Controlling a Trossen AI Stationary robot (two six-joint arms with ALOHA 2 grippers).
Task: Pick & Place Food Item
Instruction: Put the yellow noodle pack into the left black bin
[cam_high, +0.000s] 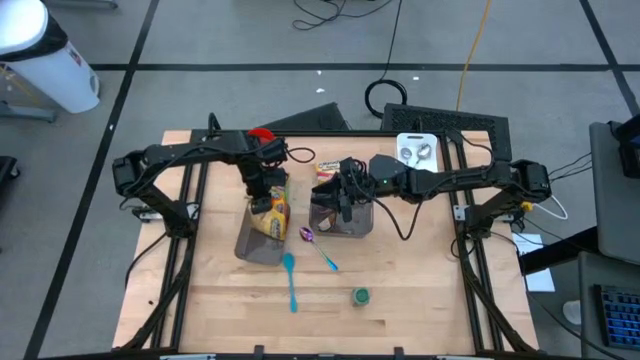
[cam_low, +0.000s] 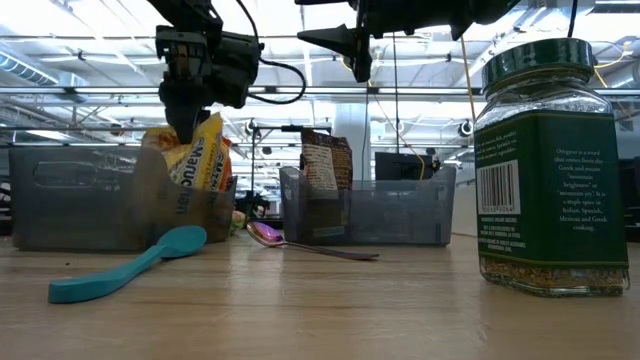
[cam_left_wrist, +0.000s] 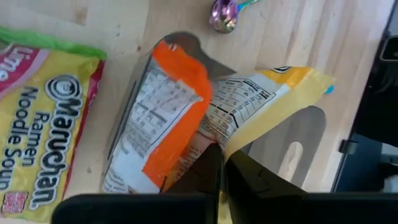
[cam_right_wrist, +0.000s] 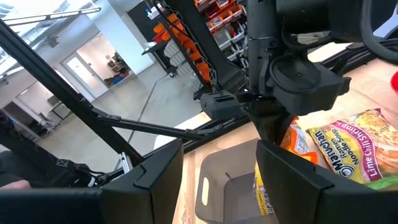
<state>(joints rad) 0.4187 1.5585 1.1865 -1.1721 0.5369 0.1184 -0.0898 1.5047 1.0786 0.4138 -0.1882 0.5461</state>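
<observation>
A yellow noodle packet (cam_left_wrist: 267, 99) stands in the left grey bin (cam_high: 258, 248) beside an orange-and-white packet (cam_left_wrist: 168, 112). My left gripper (cam_left_wrist: 221, 180) is over this bin, slanting down, shut on the yellow packet; in the low view my left gripper (cam_low: 185, 125) sits at the packet's top. My right gripper (cam_right_wrist: 217, 180) hangs level and open above the right grey bin (cam_high: 340, 225), with nothing between its fingers. A dark packet (cam_low: 325, 165) stands upright in that bin. My left gripper pinches the yellow packet's upper edge (cam_left_wrist: 233, 146) between its two fingers, coming from above and slanting down. The packet stands roughly upright with its lower part inside the left bin (cam_low: 80, 210); whether it rests on the bin's floor is hidden by the bin wall.
A Maruchan lime packet (cam_left_wrist: 43, 124) lies on the table beyond the left bin at the far side. A purple spoon (cam_high: 318, 248), a teal spoon (cam_high: 290, 282) and a green-lidded spice jar (cam_high: 360, 296) lie toward the near edge.
</observation>
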